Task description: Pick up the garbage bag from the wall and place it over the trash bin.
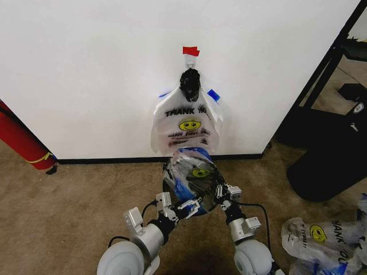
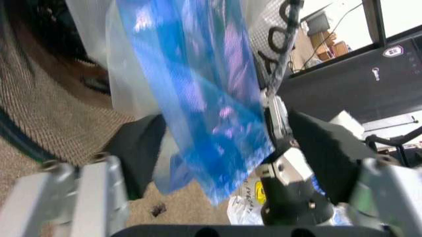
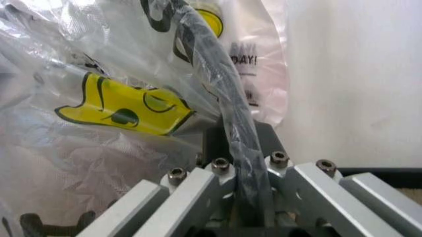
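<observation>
Brown carpet (image 1: pixel 74 200) meets a black baseboard (image 1: pixel 114 161); black furniture (image 1: pixel 335 126) stands right.

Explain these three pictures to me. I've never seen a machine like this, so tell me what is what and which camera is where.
This is a wheeled robot with two arms that end in grippers. The large picture comes from a camera on its head, looking down at a carpeted floor and a white wall. The other two come from cameras on its left and right wrists.

A bundle of printed plastic bags hangs on the wall. Below it stands the trash bin, with the garbage bag draped over it. The left gripper and right gripper are both at the bin's near rim. The right one appears to pinch the bag against the black rim. More bags lie on the floor at the right, and a red cylinder leans at the left.
</observation>
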Robot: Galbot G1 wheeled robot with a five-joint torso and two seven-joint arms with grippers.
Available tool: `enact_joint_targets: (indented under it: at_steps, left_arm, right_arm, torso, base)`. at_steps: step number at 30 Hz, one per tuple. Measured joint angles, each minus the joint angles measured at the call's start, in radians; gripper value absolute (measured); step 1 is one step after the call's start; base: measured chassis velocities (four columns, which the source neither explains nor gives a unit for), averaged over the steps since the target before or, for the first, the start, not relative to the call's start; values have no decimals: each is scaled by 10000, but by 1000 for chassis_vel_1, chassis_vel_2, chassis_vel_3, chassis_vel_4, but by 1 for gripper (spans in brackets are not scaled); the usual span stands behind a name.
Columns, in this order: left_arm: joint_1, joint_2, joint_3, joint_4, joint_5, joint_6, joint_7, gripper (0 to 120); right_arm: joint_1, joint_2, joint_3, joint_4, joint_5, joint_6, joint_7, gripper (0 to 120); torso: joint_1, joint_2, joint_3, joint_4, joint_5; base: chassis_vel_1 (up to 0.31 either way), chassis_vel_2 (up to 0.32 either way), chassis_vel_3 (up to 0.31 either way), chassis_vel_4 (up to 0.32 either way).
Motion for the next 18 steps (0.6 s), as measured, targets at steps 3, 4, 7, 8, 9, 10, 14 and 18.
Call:
enact_joint_targets:
  at_steps: [3,4,7,8,9,10,14,18]
  left_arm:
    - [63,-38,118,0,232,-41,22,57]
    - [85,-45,160,0,291,-64,9,52]
    - [128,-54,189,0,327,-102,-26,46]
    - [139,-55,192,1,331,-112,-31,43]
    - [158,-55,193,4,337,-131,-37,37]
    - [212,-55,190,16,362,-187,-45,32]
    - [326,-52,122,53,512,-317,-1,15]
    - [343,-22,-44,72,625,-330,211,3]
  right_arm:
    - [106,-26,16,-75,0,17,-6,0]
    - [129,-38,33,-89,0,23,-8,0]
    - [161,-61,73,-117,2,44,-8,0]
    - [163,-63,79,-122,3,47,-9,0]
    - [168,-72,97,-140,4,53,-9,0]
    - [176,-87,135,-182,5,67,-10,0]
    - [185,-99,223,-320,-29,145,-29,0]
    - [148,-97,287,-370,-51,171,-45,0]
  torso:
    - [0,0,0,0,0]
    - [0,0,0,0,0]
    - [0,0,0,0,-1]
    - [0,0,0,0,-1]
    - [0,0,0,0,-1]
    - [0,0,0,0,-1]
    - [0,0,0,0,-1]
    - [0,0,0,0,-1]
  base:
    - [0,0,0,0]
    - [0,0,0,0]
    - [0,0,0,0]
    - [0,0,0,0]
    - [0,0,0,0]
    - [0,0,0,0]
    - [0,0,0,0]
    - [0,0,0,0]
